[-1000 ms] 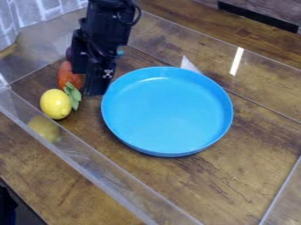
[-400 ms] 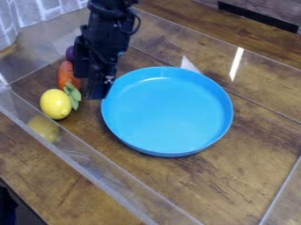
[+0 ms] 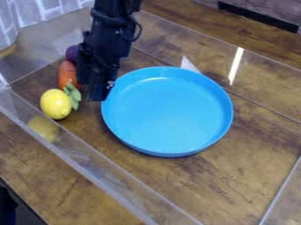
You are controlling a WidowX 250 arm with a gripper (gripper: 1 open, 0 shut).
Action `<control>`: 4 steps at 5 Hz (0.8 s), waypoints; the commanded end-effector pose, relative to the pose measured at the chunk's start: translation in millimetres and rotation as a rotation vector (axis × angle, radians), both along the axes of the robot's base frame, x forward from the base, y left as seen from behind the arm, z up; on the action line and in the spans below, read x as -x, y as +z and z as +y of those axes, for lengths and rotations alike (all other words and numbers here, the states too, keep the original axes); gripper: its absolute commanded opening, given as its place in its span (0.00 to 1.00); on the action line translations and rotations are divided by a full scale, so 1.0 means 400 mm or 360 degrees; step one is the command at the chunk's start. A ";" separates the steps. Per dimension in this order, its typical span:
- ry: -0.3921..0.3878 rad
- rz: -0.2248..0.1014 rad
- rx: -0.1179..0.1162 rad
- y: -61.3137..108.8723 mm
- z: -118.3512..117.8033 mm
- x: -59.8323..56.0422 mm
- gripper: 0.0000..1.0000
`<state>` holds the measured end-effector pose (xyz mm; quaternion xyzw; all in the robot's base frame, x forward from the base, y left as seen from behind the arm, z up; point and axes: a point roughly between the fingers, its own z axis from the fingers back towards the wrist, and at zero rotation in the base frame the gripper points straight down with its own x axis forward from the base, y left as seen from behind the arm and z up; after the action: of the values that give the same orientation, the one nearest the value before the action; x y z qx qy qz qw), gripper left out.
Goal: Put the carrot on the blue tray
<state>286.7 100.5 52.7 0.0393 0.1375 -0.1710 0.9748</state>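
Near the table's left edge, the gripper descends just right of the carrot, beside the lemon; its jaw spacing cannot be made out. A poor closure could nudge the carrot away or knock the lemon, leaving the blue tray empty.

The black gripper reaches down just right of the carrot, beside a lemon and the blue tray on a wooden table.

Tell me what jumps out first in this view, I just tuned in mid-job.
The big blue tray dominates the middle of the wooden table, with nothing on it. Just left of it the black gripper is lowered beside the carrot, which stays mostly in view. A yellow lemon sits just in front of the carrot.
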 end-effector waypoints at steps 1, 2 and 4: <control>0.0015 -0.0088 -0.0030 0.038 0.021 -0.019 0.00; -0.0010 -0.0100 -0.0027 0.045 0.012 -0.024 0.00; -0.0052 -0.0125 -0.0018 0.056 -0.005 -0.035 0.00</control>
<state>288.1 98.9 53.0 0.0360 0.1362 -0.1801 0.9735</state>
